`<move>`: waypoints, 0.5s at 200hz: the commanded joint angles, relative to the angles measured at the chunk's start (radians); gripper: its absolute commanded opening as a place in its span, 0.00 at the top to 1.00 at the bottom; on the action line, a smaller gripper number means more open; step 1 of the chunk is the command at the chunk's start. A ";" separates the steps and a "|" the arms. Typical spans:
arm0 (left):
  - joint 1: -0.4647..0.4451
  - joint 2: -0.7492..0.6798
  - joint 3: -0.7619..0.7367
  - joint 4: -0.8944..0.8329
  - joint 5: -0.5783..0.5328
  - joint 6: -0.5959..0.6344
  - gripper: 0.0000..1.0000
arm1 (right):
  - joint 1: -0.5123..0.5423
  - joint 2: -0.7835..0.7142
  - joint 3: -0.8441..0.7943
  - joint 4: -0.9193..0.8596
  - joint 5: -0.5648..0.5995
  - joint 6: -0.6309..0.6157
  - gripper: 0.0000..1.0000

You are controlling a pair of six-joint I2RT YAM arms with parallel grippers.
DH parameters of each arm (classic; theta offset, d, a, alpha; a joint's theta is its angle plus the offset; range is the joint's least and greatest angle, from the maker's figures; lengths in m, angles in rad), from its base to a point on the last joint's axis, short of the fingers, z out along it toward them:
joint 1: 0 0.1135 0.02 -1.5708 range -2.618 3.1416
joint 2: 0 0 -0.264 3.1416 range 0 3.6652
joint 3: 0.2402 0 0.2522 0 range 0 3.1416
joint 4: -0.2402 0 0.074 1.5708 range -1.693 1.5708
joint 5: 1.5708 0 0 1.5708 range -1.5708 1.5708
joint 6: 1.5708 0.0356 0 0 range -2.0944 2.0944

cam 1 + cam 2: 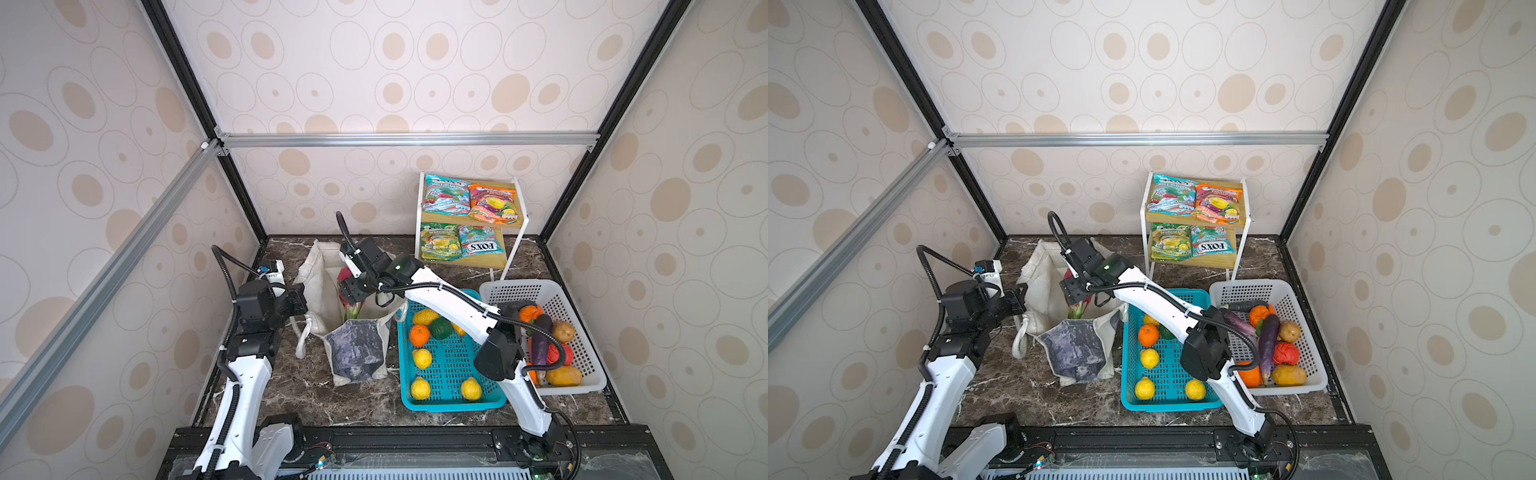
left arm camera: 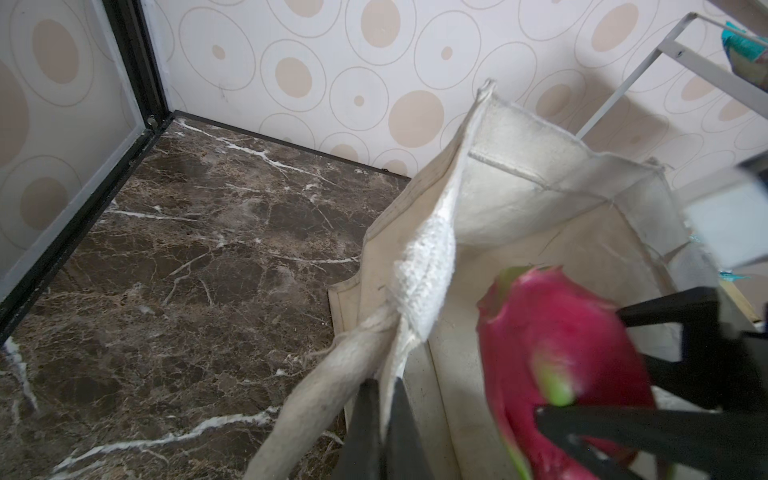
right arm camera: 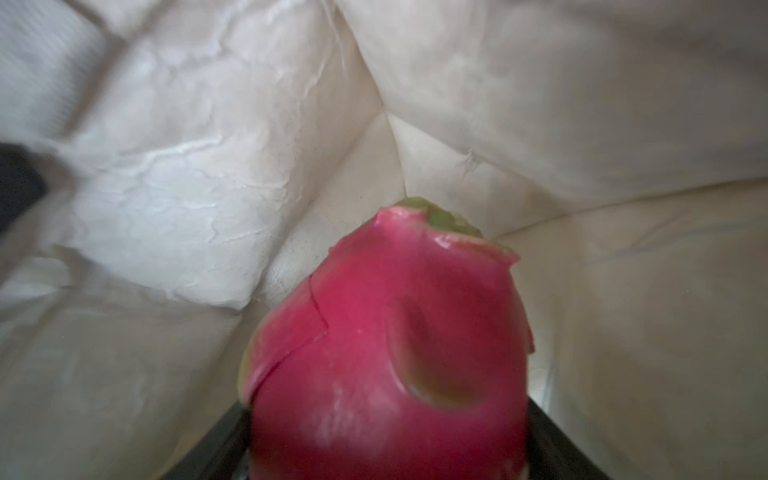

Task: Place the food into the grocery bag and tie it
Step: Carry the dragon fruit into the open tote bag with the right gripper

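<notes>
grocery bag (image 1: 320, 286): you see off-white canvas, with a mottled dark blue-grey square print (image 1: 353, 351).
dragon fruit (image 3: 386, 353): your right wrist view shows deep pink skin with green tips.
teal basket (image 1: 453, 406): teal mesh, holding yellow lemons (image 1: 422, 358), an orange (image 1: 419, 334) and a dark green fruit (image 1: 440, 329).
white basket (image 1: 573, 388): white mesh.
eggplant (image 1: 1268, 345): you'll find it purple.
packets (image 1: 446, 193): glossy teal, orange and green.
table (image 1: 299, 386): dark brown marble, white veins.
walls (image 1: 415, 62): pale, with beige ovals inside thin rings.

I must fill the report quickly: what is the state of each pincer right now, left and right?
The left pincer is closed on the grocery bag rim.
The right pincer is holding the dragon fruit inside the bag.
</notes>
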 commanded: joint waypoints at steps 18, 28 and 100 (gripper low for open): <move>0.007 -0.002 0.003 0.029 0.024 0.001 1.00 | 0.008 0.094 0.003 0.012 0.062 0.083 0.42; 0.007 -0.002 0.002 0.029 0.024 0.000 1.00 | 0.009 0.117 0.005 0.016 0.068 0.088 0.42; 0.007 0.000 0.004 0.027 0.020 0.000 1.00 | 0.023 0.208 0.022 0.032 0.119 0.123 0.31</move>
